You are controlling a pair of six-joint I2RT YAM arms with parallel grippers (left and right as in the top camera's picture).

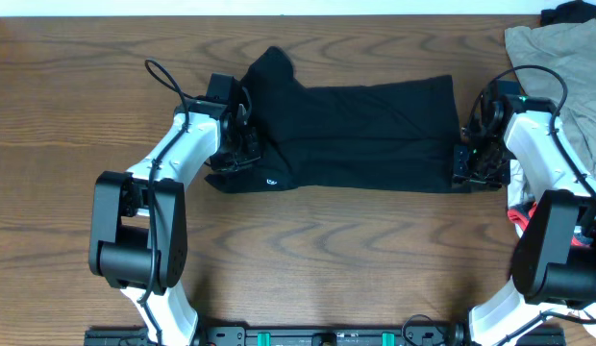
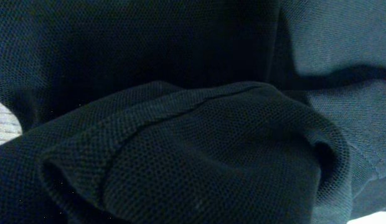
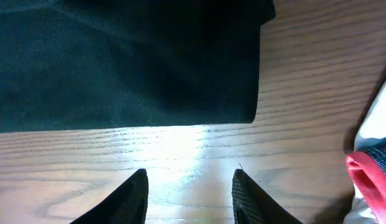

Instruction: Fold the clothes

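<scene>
overhead, white logo (image 1: 271,183) on black garment (image 1: 365,135), left wrist, only its weave

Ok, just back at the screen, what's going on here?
Both arms are at the black garment, which lies stretched out across the table. The left jaws are shut on bunched fabric at its left end. The right jaws stand open over bare wood just off its front edge, gripping nothing.

Matte black clothes (image 1: 365,135) (small white logo (image 1: 271,182)) on brown wood-grain table (image 1: 308,250); beige-khaki garment (image 1: 558,48)
</scene>
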